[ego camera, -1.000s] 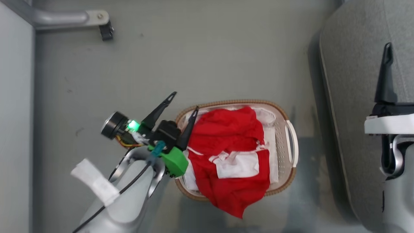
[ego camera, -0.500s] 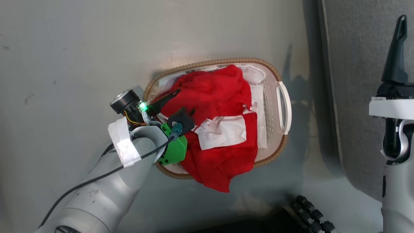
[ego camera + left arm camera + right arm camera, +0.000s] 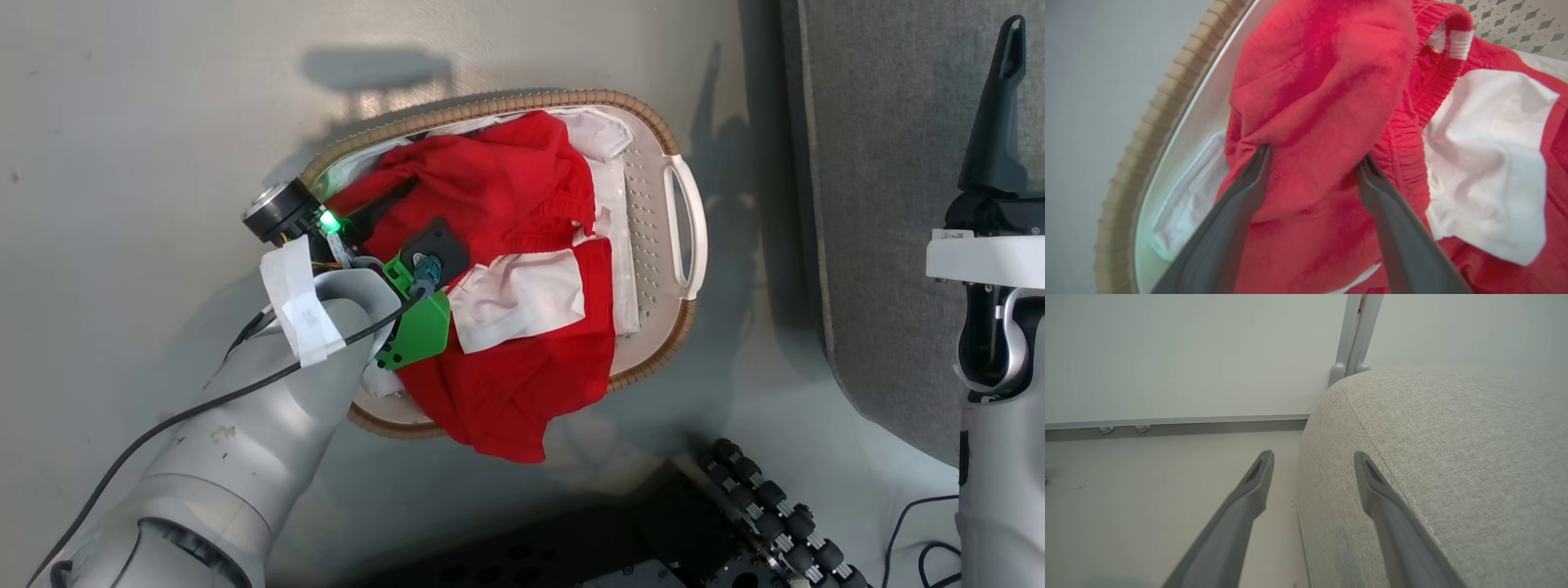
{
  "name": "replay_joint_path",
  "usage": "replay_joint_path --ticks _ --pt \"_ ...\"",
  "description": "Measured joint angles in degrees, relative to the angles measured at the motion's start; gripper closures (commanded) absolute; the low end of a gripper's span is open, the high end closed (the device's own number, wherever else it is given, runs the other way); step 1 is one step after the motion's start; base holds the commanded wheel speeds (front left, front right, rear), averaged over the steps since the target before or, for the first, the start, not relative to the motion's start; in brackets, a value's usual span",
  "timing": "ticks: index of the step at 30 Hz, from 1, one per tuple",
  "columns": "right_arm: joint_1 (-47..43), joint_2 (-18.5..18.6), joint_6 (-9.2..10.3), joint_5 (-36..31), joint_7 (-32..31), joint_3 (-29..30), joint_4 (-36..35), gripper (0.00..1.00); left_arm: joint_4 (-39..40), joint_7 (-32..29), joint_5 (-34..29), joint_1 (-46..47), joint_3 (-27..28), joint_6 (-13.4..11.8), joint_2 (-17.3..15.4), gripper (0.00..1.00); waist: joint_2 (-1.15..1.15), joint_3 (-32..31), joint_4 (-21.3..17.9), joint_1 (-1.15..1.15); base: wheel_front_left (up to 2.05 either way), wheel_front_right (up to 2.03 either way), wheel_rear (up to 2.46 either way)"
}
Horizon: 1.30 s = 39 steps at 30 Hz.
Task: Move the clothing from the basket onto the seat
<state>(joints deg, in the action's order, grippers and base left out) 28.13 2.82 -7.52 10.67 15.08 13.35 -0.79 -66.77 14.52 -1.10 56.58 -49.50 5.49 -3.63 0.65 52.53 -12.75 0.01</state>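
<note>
The left forearm (image 3: 245, 441) is a pale grey shell banded with white tape (image 3: 295, 302). A black cable (image 3: 163, 429) runs to a bright green wrist bracket (image 3: 420, 327) beside a green light (image 3: 329, 220) and a round black-and-silver cap (image 3: 273, 211), possibly a motor. The right tool (image 3: 1312, 455) has long dark tapering fingers (image 3: 1249, 490) and a white collar (image 3: 984, 261).

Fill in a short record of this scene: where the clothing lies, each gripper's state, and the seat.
clothing: red with white panels, heaped in the basket, one end draped over its rim
left gripper: open, fingers either side of a red fold
right gripper: open, holding nothing, near the seat edge
seat: grey, no clothing on the visible part
</note>
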Motion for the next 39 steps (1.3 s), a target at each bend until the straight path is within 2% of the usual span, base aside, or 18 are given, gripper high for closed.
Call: replay_joint_path --ticks 1,3,4,5,13,21,32,39 --pt "0.05 0.00 0.00 0.09 0.00 -0.10 0.08 0.00 -0.36 0.01 0.16 0.27 0.00 -0.04 0.07 0.00 0.00 0.23 -0.19 0.00 0.00 0.00 0.00" --pt "0.08 0.00 0.00 0.35 0.00 -0.29 0.20 0.00 -0.99 0.02 0.57 0.58 -0.03 -0.25 0.19 0.60 0.00 0.51 -0.43 0.00 0.00 0.00 0.00" --pt "0.09 0.00 0.00 0.46 0.00 -0.44 0.25 0.00 -1.29 0.03 0.66 0.70 -0.08 -0.30 0.26 0.85 0.00 0.59 -0.50 0.00 0.00 0.00 0.00" --pt "0.09 0.00 0.00 0.48 0.00 -0.58 0.33 0.00 -1.47 0.03 0.89 0.74 -0.21 -0.30 0.34 1.00 0.00 0.59 -0.50 0.00 0.00 0.00 0.00" --pt "0.09 -0.01 0.00 0.42 0.00 -0.70 1.41 0.00 0.63 0.25 3.42 -0.18 -0.73 -0.48 0.66 1.00 0.00 -0.99 0.35 0.00 0.00 0.00 0.00" --pt "-0.86 -0.02 0.00 -1.41 0.00 -1.94 2.69 0.00 8.98 0.52 6.77 -5.61 -0.74 -1.98 0.76 1.00 0.00 -5.50 1.85 0.00 0.00 0.00 0.00" --pt "-6.34 -0.05 0.00 -5.93 0.00 -3.67 5.57 0.00 23.01 0.60 9.37 -13.67 1.18 -2.40 -0.37 1.00 0.00 -16.60 5.05 -0.01 0.00 0.00 0.00" --pt "-12.88 -0.07 0.00 -7.93 0.00 -7.13 8.66 0.00 27.81 0.60 10.40 -16.18 1.12 -1.07 -2.45 1.00 0.00 -26.18 7.22 -0.01 0.00 0.00 0.00"
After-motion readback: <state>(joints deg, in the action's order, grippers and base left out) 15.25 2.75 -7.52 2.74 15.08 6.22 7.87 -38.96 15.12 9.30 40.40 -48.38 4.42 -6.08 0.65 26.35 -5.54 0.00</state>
